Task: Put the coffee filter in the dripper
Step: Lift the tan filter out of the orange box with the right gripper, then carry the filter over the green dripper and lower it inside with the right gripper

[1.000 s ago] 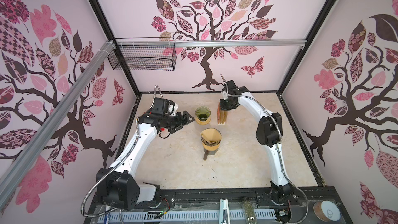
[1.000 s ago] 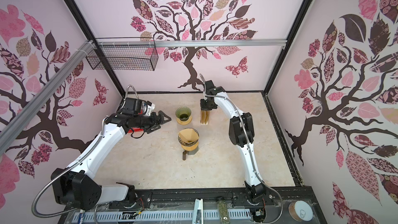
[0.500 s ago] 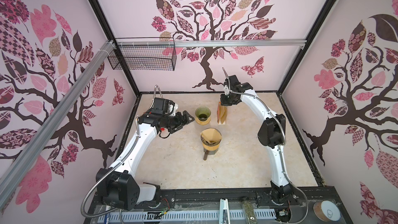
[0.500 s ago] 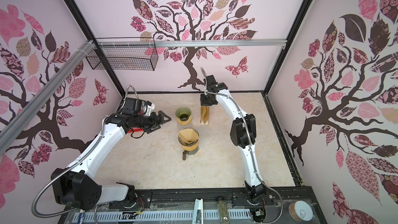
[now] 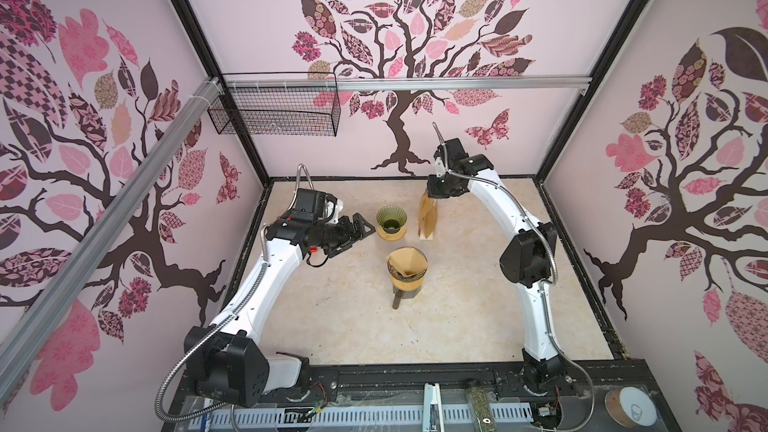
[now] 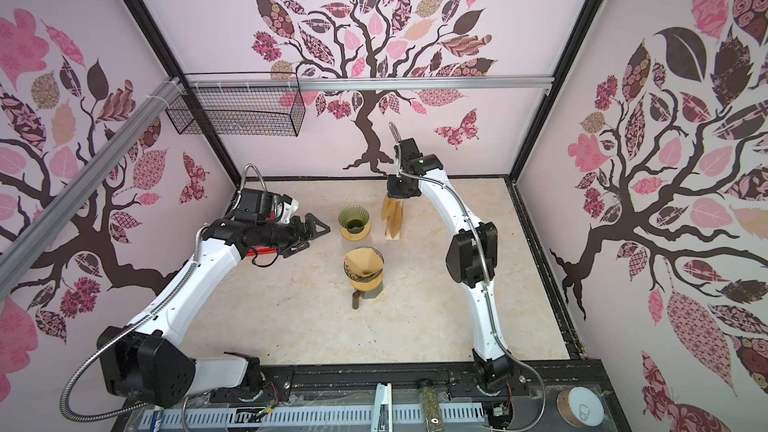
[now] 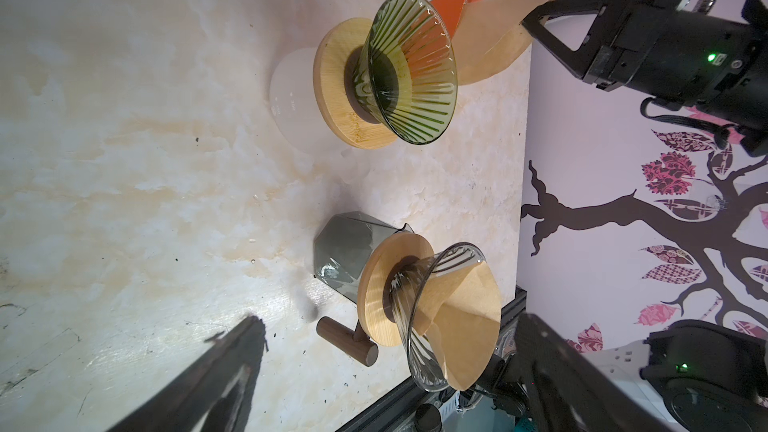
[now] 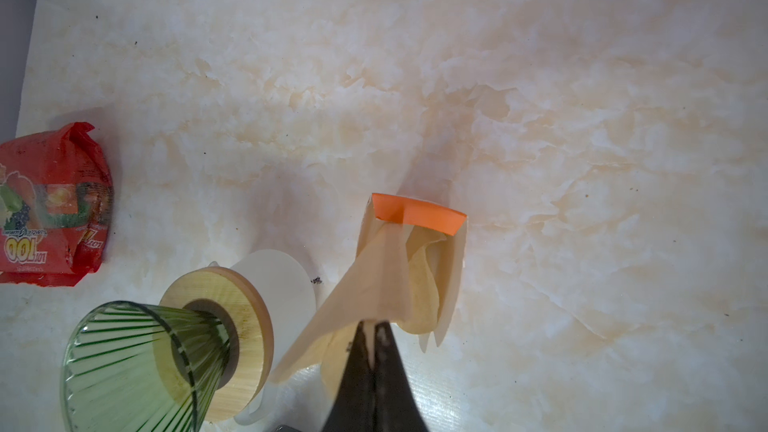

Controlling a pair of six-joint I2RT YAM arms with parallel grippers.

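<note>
A green ribbed glass dripper [image 5: 391, 220] [image 6: 353, 220] stands on a wooden ring over a white carafe; no filter lies in it. My right gripper [image 5: 435, 198] [image 8: 372, 326] hangs just right of it, shut on the top corner of one brown paper coffee filter [image 8: 365, 280] [image 7: 494, 39]. The filter's lower part still hangs in the orange-lined filter holder [image 8: 415, 216]. My left gripper [image 5: 365, 229] [image 7: 388, 320] is open and empty, just left of the green dripper [image 7: 411, 68].
A clear dripper [image 5: 407, 265] with a brown filter in it sits on a grey carafe with a wooden handle, nearer the front. A red snack packet [image 8: 50, 201] lies under the left arm. A wire basket [image 5: 274, 110] hangs on the back-left wall.
The right gripper has risen a little, drawing the filter up out of the holder. The left arm has stayed in place with its jaws wide.
</note>
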